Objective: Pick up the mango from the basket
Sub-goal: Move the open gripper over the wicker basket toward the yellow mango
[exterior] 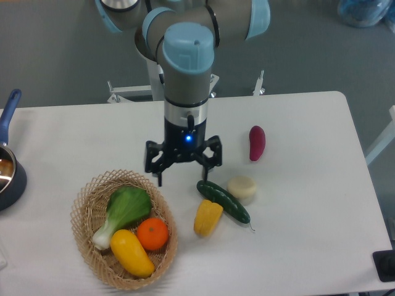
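The mango (131,253), a glossy yellow oval, lies at the front of the wicker basket (83,209), beside a round orange (152,234) and a leafy green bok choy (124,211). My gripper (183,174) hangs open with nothing between its fingers. It is above the table just past the basket's far right rim, up and to the right of the mango.
A dark cucumber (223,201), a yellow corn piece (207,217) and a pale round disc (242,189) lie right of the basket. A purple sweet potato (257,142) sits farther back right. A blue-handled pot (8,168) stands at the left edge.
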`<state>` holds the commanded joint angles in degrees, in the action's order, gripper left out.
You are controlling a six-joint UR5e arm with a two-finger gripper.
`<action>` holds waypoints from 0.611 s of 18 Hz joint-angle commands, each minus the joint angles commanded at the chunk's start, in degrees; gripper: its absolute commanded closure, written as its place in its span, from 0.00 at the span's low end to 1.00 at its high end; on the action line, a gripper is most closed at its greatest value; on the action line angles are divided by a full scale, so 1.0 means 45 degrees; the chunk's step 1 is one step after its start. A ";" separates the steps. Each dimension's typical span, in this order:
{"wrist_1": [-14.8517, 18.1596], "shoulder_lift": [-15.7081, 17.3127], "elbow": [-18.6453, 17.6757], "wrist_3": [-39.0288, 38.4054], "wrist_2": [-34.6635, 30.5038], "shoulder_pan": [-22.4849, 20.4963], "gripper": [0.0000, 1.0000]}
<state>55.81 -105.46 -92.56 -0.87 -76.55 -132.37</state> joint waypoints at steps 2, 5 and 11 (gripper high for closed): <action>0.0000 -0.0586 0.0448 -0.0217 0.0000 0.0215 0.00; -0.0020 -0.1523 0.0996 -0.0237 0.0137 0.0489 0.00; -0.0039 -0.2560 0.1505 -0.0646 0.0098 0.0898 0.00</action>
<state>55.64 -116.98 -85.78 -3.77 -76.11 -128.33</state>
